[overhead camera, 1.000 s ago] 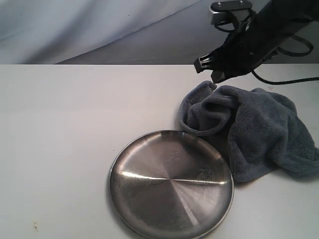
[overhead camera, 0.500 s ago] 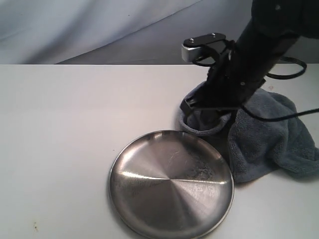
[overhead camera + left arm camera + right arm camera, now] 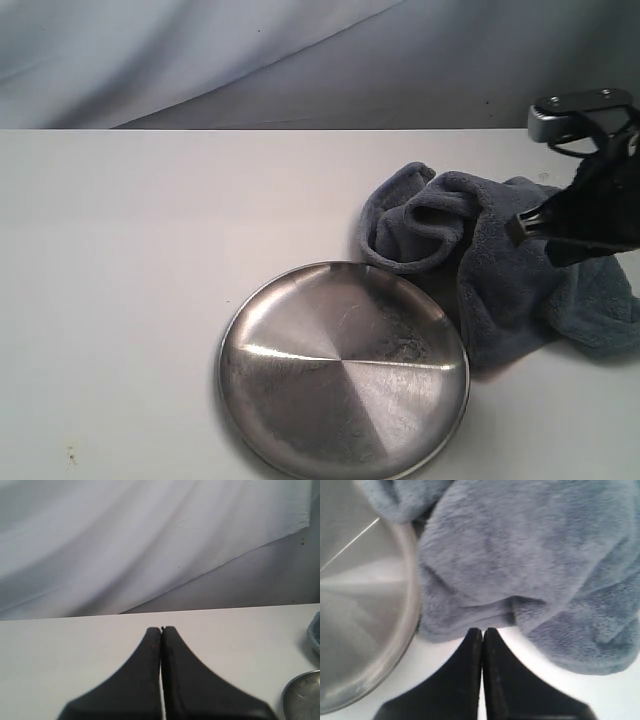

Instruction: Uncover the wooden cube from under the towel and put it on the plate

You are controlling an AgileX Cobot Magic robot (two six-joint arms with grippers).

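The grey-blue towel [image 3: 500,265] lies bunched on the white table right of the steel plate [image 3: 343,368], its edge touching the plate's rim. The wooden cube is hidden. My right gripper [image 3: 535,232] hangs shut over the towel's right half with nothing in it. In the right wrist view its closed tips [image 3: 482,630] sit just off the towel [image 3: 530,555], next to the plate [image 3: 365,605]. My left gripper [image 3: 161,629] is shut and empty over bare table, with a sliver of the plate [image 3: 305,695] and the towel [image 3: 316,632] at that view's edge.
A white table [image 3: 150,250] carries everything. A pale draped backdrop [image 3: 200,50] closes off the far side. The right arm's black body and cables [image 3: 600,190] stand over the table's right side.
The right arm swung down over the towel's left fold half a second ago, then moved right to its present spot over the towel's right half. Towel and plate have not shifted.
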